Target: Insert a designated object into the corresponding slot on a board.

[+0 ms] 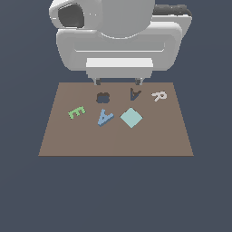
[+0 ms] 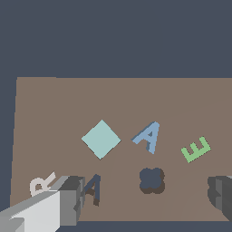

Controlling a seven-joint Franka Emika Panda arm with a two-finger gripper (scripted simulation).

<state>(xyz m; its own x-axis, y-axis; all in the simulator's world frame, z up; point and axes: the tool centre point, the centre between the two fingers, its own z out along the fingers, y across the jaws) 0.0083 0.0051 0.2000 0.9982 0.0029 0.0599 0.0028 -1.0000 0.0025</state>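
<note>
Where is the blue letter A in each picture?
Exterior view: the blue letter A lies on the brown board, between the green E and the teal diamond.
Wrist view: the blue letter A lies mid-board, again between the diamond and the E.
Shared landmark: the teal diamond beside it.

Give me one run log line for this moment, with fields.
phase: before grasp | gripper: open, empty, above board | blue A: flat on board, apart from slot | slot: empty
</note>
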